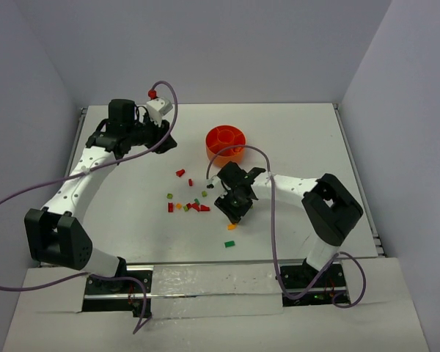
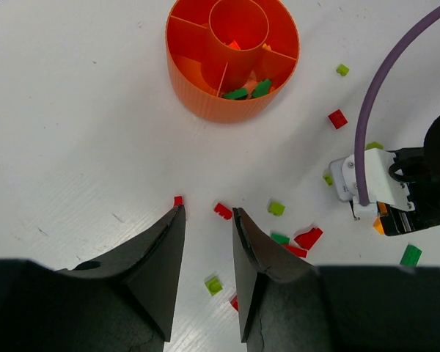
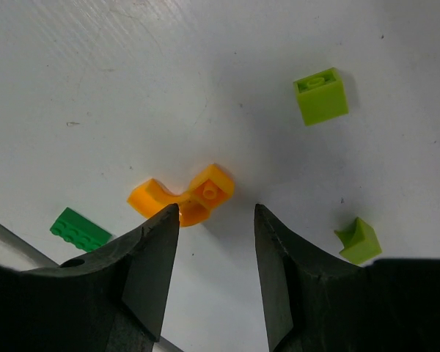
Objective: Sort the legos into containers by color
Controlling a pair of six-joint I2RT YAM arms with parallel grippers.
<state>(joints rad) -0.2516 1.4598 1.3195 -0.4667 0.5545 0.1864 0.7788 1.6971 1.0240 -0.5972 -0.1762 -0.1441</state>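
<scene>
bowl (image 1: 214, 152) far side of table | L gripper (image 2: 208, 211) part-open, empty, farther off | R gripper (image 3: 216, 211) nearer, part-open, nothing held | orange lego (image 3: 185, 198) on table just ahead of R tips, off-centre toward one finger, long axis across gap

The right hand (image 1: 232, 210) hangs low over scattered legos (image 1: 191, 204) near the orange bowl (image 1: 226, 152).
</scene>
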